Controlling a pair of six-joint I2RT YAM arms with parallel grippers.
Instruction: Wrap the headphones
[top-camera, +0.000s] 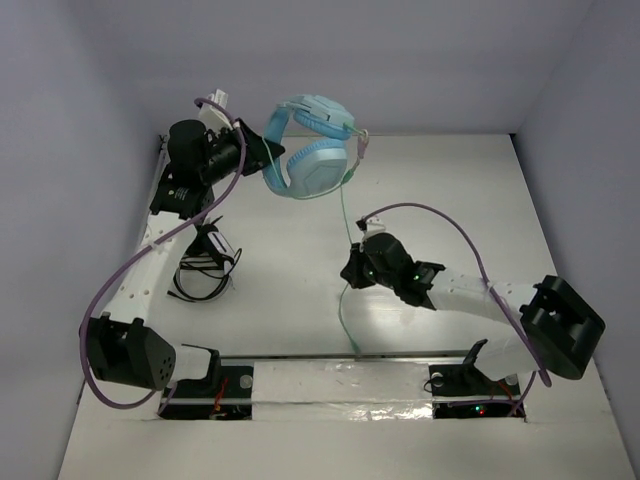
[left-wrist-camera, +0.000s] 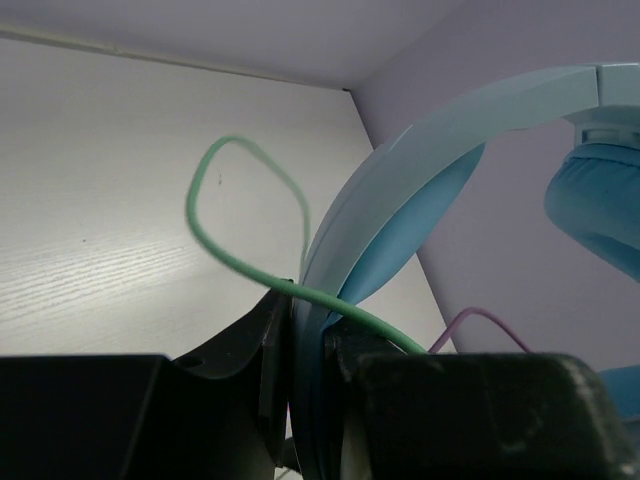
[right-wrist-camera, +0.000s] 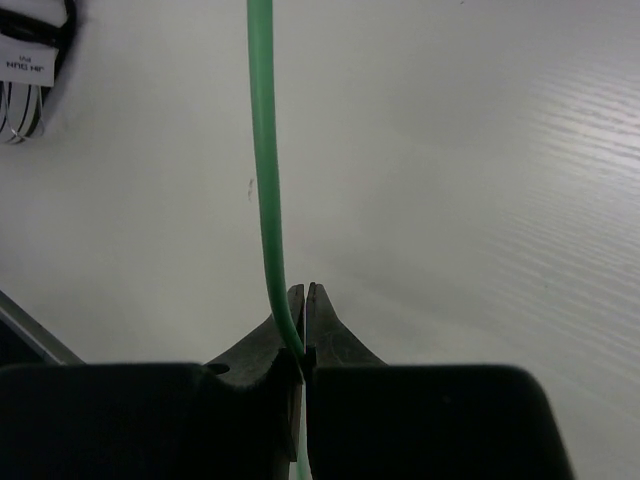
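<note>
The headphones (top-camera: 312, 172) hang above the worktop's (top-camera: 460, 190) far edge, left of centre, headband (left-wrist-camera: 400, 180) clamped in the left jaws. Their green cable (right-wrist-camera: 264, 150) drops to mid-worktop, pinched between the right jaws.

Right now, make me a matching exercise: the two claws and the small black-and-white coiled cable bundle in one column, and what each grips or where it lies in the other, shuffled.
Column one:
1. left claw
2. right claw
3. small black-and-white coiled cable bundle

Column two:
A. lying on the white table
B. shut on the thin pale green cable
C. shut on the wide light blue headband of the over-ear headphones

Pairs: 1-C, 2-B, 3-A
</note>
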